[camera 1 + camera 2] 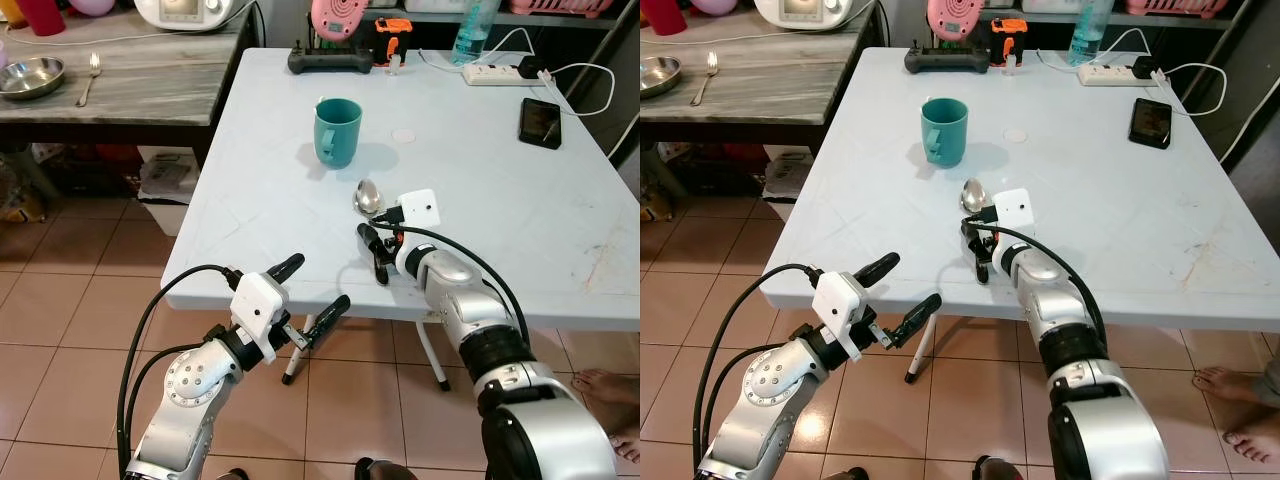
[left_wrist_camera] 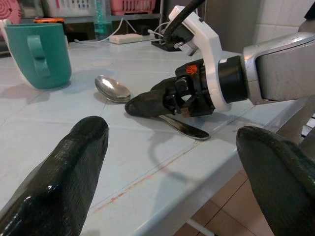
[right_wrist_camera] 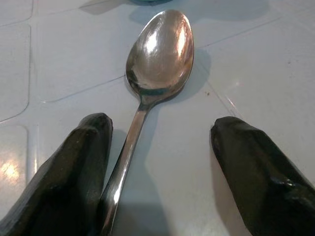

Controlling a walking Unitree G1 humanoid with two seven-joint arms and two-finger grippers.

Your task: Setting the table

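Your right gripper (image 3: 160,172) is down on the pale blue-white rectangular plastic table (image 1: 560,220), near its front edge, with its two black fingers (image 3: 71,167) spread apart on either side of the handle of a shiny stainless-steel spoon (image 1: 368,198); the fingers are released, not clamped on the handle, though in the right wrist view the handle runs close against one finger. The spoon lies flat on the table, bowl pointing away from you toward a teal ceramic mug (image 1: 337,131), which stands upright just beyond it and apart from it. Your left gripper (image 1: 312,300) hangs in front of the table's front edge, over the terracotta tiled floor (image 1: 70,330), with its fingers spread wide and holding nothing; its wrist camera looks across the tabletop at the spoon, the mug and your right gripper. At the far end of the table you have a black game controller (image 1: 330,60), a white power strip (image 1: 492,74) with cables, and a black smartphone (image 1: 540,122) lying flat near the right edge. To your left a grey wood-patterned side table (image 1: 150,90) carries a round metal bowl (image 1: 30,76) and a metal fork (image 1: 88,78) just beside it. A person's bare foot (image 1: 608,385) shows on the floor at your right.
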